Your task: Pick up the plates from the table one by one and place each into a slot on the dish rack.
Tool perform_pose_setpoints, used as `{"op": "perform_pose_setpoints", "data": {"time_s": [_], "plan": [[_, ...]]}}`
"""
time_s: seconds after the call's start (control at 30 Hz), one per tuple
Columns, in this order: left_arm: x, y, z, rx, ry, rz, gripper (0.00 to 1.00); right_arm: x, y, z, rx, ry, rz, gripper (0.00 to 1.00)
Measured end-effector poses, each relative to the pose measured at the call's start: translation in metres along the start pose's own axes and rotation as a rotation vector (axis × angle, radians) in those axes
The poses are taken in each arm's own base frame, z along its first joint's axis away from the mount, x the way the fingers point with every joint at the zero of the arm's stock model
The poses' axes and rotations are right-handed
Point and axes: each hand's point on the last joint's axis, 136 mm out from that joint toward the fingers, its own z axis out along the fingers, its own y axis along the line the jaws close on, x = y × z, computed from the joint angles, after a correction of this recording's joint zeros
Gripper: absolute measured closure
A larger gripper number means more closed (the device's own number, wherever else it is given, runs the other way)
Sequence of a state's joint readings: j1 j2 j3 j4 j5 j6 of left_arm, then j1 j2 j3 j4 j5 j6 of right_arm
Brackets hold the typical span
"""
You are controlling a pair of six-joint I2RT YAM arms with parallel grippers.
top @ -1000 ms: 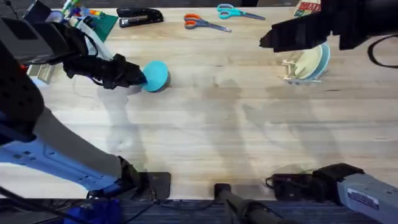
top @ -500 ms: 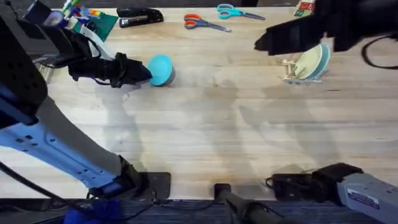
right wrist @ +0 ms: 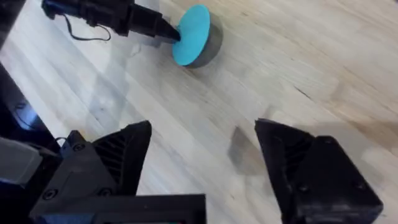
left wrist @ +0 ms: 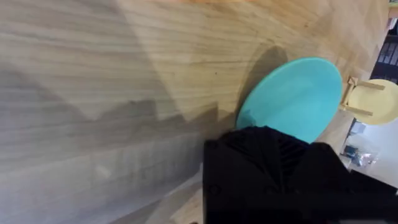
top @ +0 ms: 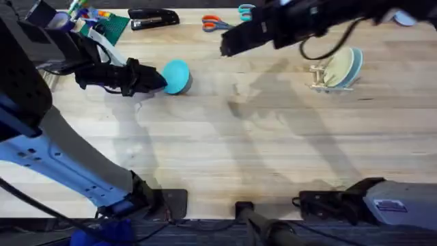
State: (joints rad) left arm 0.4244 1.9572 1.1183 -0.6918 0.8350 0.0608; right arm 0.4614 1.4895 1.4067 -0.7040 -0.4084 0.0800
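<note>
The turquoise plate (top: 175, 75) is gripped at its edge by the left fingers (top: 158, 80), tilted up on the worktop (top: 225, 150); the dish rack (top: 326, 77) lies well to its right; the right fingers (right wrist: 202, 165), spread empty, are nearer the rack.

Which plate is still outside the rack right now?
The turquoise plate, gripped at its edge by the left gripper and tilted up on the table. The pale yellow plate and pale blue plate stand in the dish rack.
</note>
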Motion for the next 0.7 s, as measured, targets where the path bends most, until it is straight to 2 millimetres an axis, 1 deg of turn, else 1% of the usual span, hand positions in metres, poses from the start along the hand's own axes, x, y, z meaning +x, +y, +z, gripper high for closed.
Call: {"op": "perform_pose_setpoints", "data": {"time_s": [0.2, 0.37, 0.47, 0.7], "plan": [[0.000, 0.000, 0.000, 0.000, 0.000, 0.000, 0.960, -0.001, -0.013, 0.044, -0.008, 0.034, 0.081, 0.006], [0.000, 0.000, 0.000, 0.000, 0.000, 0.000, 0.960, -0.003, -0.022, 0.076, -0.013, 0.038, 0.133, 0.006], [0.000, 0.000, 0.000, 0.000, 0.000, 0.000, 0.960, -0.004, -0.023, 0.093, -0.021, 0.036, 0.156, 0.007], [0.000, 0.000, 0.000, 0.000, 0.000, 0.001, 0.960, -0.007, -0.017, 0.131, -0.053, 0.023, 0.199, 0.006]]}}
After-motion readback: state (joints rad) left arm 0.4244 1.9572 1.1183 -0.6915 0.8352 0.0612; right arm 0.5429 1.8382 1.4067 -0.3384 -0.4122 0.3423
